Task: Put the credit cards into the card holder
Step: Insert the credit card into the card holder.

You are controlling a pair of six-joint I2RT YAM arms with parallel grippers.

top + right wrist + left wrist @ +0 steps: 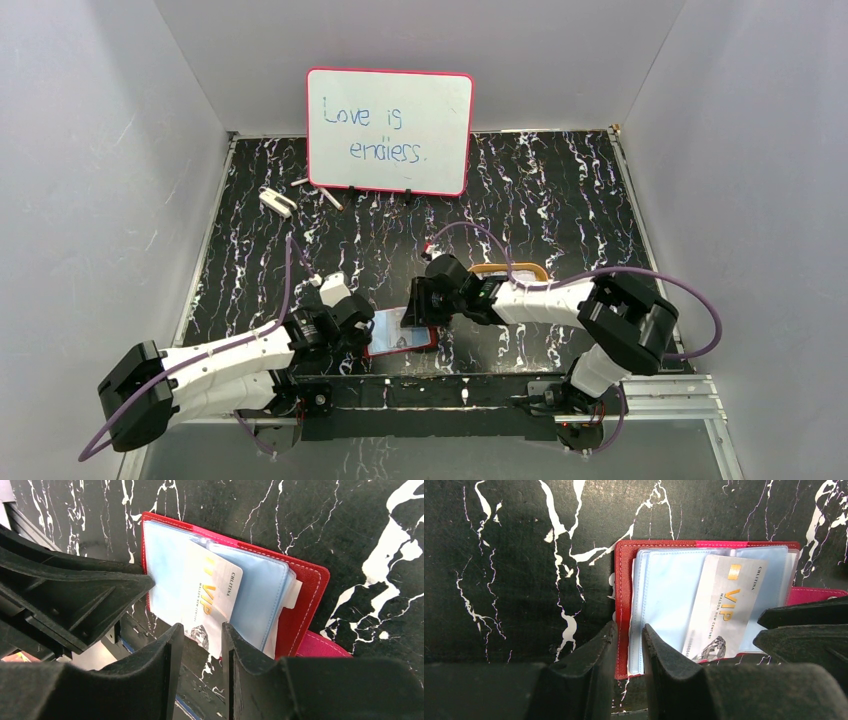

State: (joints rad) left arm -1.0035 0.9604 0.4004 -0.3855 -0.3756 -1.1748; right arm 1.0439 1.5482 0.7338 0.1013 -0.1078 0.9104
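fingers (594, 660) of the left gripper (629, 640) pinch the edge of the open wallet (624, 580) so it cannot slide. the right gripper (202, 640), partly open, reaches for the card (210, 590), partly in a pocket, to push it in.

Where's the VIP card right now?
The VIP card lies tilted across the open card holder's clear sleeves, near-centre at the table's front edge in the top view; its lower end lies near the right gripper's fingers.
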